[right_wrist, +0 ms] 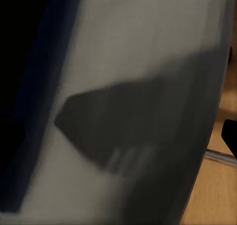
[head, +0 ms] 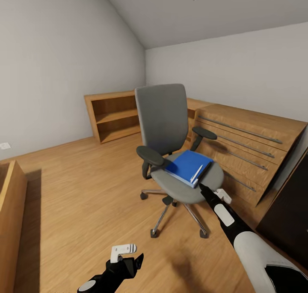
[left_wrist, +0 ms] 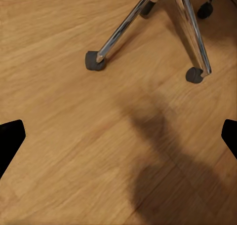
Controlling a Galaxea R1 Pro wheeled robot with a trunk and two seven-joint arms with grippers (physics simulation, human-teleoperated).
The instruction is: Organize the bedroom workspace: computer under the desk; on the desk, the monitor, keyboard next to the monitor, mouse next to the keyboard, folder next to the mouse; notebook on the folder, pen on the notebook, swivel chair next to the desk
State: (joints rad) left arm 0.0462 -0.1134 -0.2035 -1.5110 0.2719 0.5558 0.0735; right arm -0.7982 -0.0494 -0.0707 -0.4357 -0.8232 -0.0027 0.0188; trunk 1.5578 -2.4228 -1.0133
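The grey swivel chair (head: 164, 117) stands mid-room on the wood floor. A blue folder (head: 188, 166) lies flat on its seat, with a thin white strip (head: 196, 173) on top; I cannot tell whether that is the pen. My right gripper (head: 202, 186) reaches to the folder's near corner, low over the seat edge. In the right wrist view the grey seat (right_wrist: 148, 62) is very close, the dark blue folder (right_wrist: 44, 87) runs along one side, and one fingertip (right_wrist: 230, 136) sits far out, so the jaws stand open. My left gripper (head: 130, 258) hangs open over bare floor (left_wrist: 59, 126).
A low wooden bookshelf (head: 113, 115) stands against the back wall. A wooden dresser (head: 248, 143) flanks the chair's right, with dark furniture (head: 291, 207) nearer me. A wooden panel (head: 10, 207) sits at far left. Chrome chair legs (left_wrist: 187, 27) and casters (left_wrist: 94, 60) lie ahead of the left gripper.
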